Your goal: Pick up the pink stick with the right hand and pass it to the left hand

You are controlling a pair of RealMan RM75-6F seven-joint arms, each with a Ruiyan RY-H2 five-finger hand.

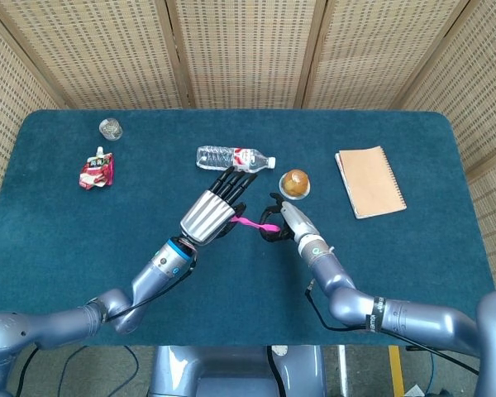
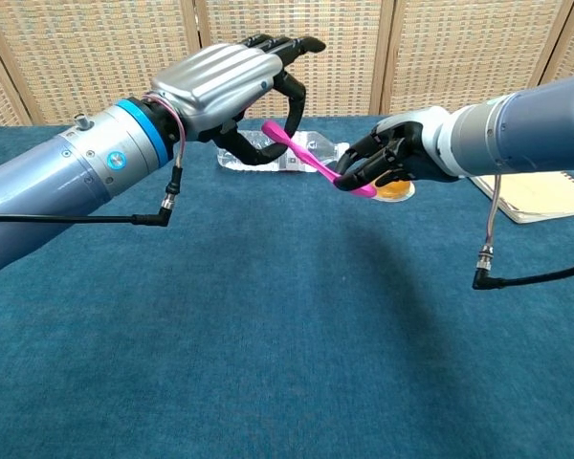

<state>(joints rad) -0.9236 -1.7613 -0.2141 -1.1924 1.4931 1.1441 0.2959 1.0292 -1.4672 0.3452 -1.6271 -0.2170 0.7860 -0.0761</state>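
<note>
Pink thin plastic stick [image 2: 311,161] held mid-air for handover | right hand [image 2: 387,163] pinches one end | left hand [image 2: 239,91] fingers curl round other end, grip unclear.

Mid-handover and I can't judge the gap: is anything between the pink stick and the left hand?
Nothing visible. The right hand holds one end of the pink stick; its free end already reaches the left hand, by the curled fingers.

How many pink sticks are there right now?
1: the pink stick spans between the left hand and the right hand, above the table. No others visible.
</note>
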